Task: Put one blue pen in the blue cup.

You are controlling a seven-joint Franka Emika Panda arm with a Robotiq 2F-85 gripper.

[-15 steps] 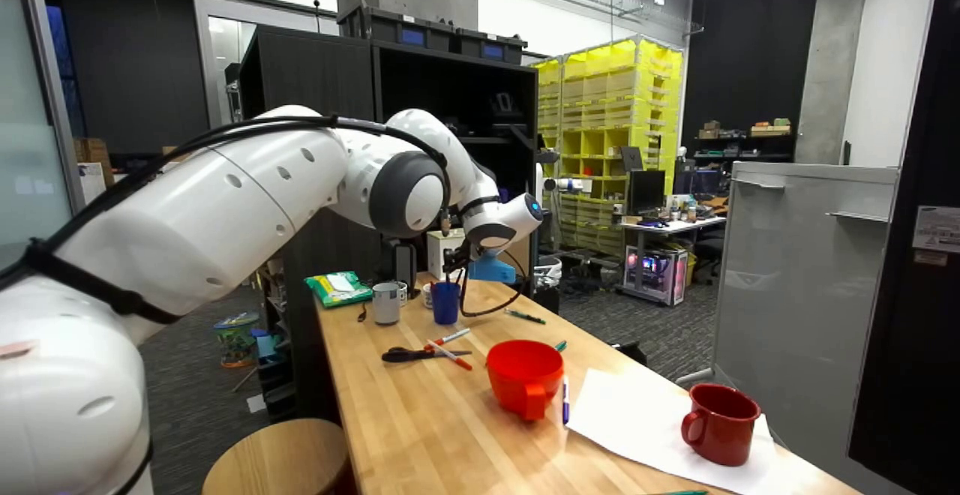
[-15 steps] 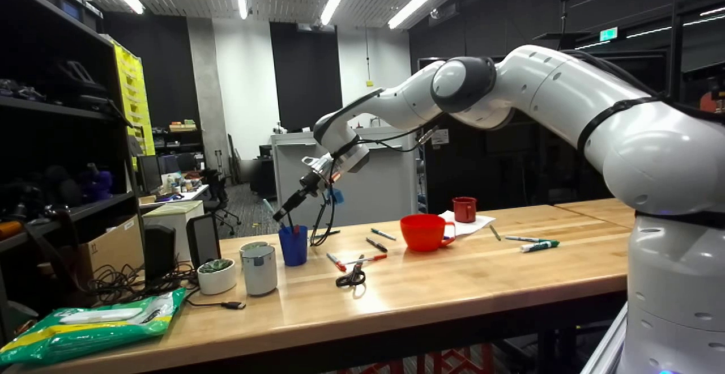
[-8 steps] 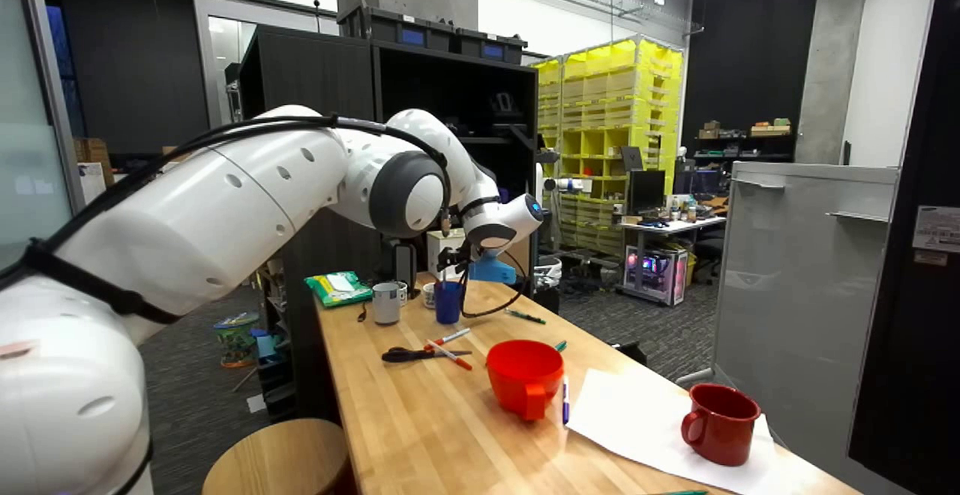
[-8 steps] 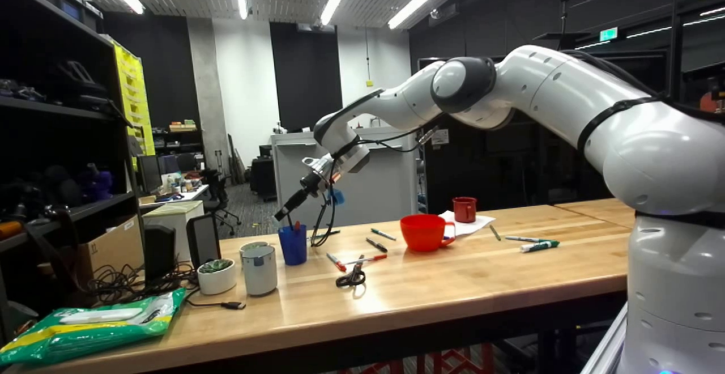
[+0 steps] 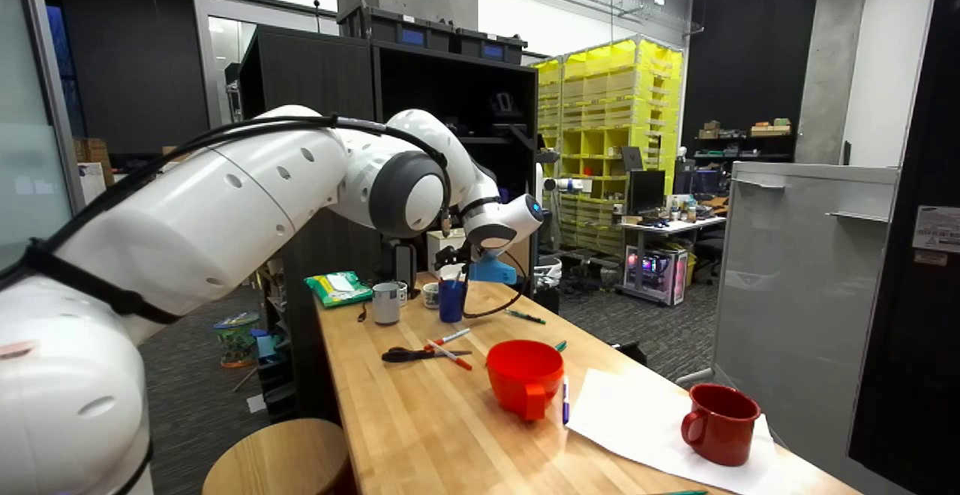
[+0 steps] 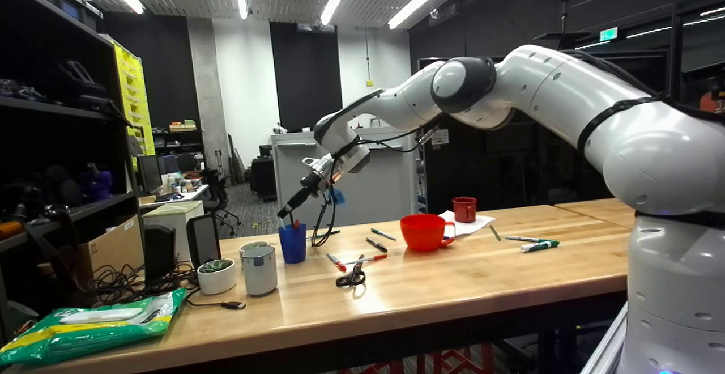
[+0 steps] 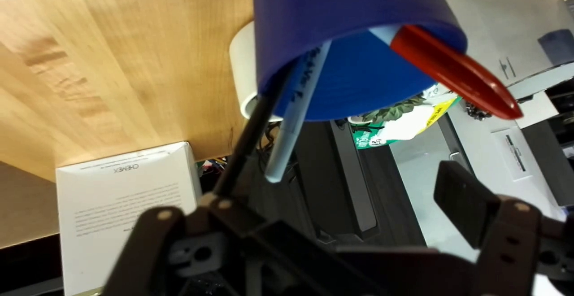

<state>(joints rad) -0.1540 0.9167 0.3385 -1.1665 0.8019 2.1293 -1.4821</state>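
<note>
The blue cup (image 7: 354, 0) stands upright on the table in both exterior views, under my gripper (image 6: 285, 213). Inside it a pen with a pale bluish barrel (image 7: 293, 112) leans, its cap end hidden in the cup. A black pen (image 7: 255, 130) and a red-tipped pen (image 7: 453, 74) stick out too. In the wrist view the fingers are wide apart, with nothing gripped between them. The black pen's upper end meets the left finger in the picture; whether they touch I cannot tell. Beside the red cup lies a white pen with a blue-purple cap (image 5: 565, 403).
Close to the blue cup stand a grey-white cup (image 6: 260, 272) and a white plant pot (image 6: 217, 279). Scissors (image 6: 352, 275), red pens (image 6: 336, 262) and a wide red cup (image 6: 423, 232) lie or stand further along. A red mug (image 5: 721, 424) rests on white paper.
The gripper has opened and the pale pen has dropped lower into the blue cup. The cup has shifted slightly, and the gripper has hardly moved.
</note>
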